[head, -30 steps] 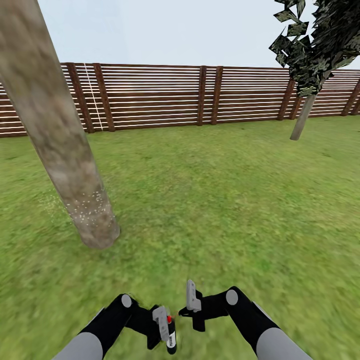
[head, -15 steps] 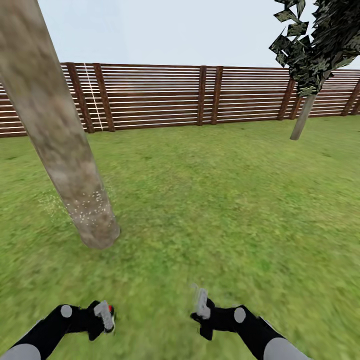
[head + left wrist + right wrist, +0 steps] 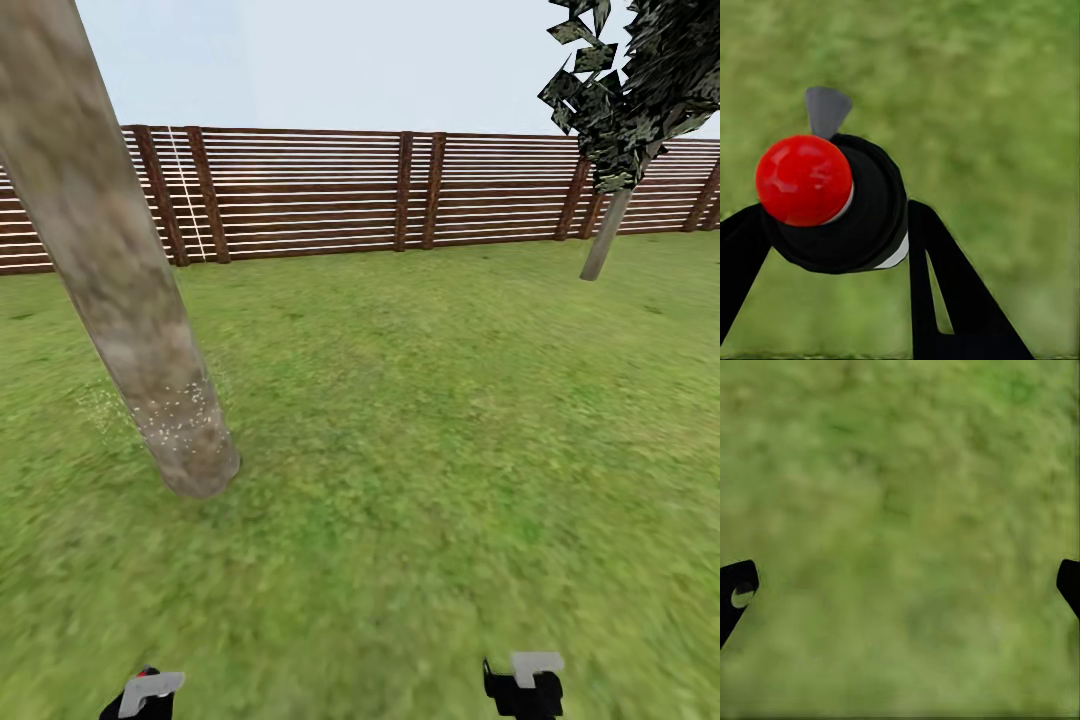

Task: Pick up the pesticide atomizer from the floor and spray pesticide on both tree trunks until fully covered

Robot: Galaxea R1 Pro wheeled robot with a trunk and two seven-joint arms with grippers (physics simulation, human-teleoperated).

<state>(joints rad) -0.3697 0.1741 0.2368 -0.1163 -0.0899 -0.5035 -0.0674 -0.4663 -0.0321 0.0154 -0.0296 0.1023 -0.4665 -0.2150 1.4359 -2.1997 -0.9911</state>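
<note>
Gripping: my left pincer (image 3: 832, 240) is pinched on the small black pesticide atomizer with the round red cap (image 3: 832, 202); black fingers (image 3: 945, 292) press it from both sides, a white patch showing at its lower edge.
Left pincer, head view: low at the frame's bottom edge (image 3: 145, 697), a speck of red beside its grey plate.
Right pincer: spread wide, black fingertips (image 3: 736, 589) at opposite edges of its wrist view, blurred green grass (image 3: 900, 525) between them; in the head view it sits low at the bottom edge (image 3: 525, 685).
Trunk: thick mottled grey-brown bare tree trunk (image 3: 110, 270) ahead on my left, leaning, rooted in the lawn.
Pesticide: fine whitish specks (image 3: 180, 415) dotting the trunk's lower part only.
Backdrop: brown horizontal-slat wooden fence (image 3: 320, 190); a thinner dark-leaved tree (image 3: 625, 110) far right.
</note>
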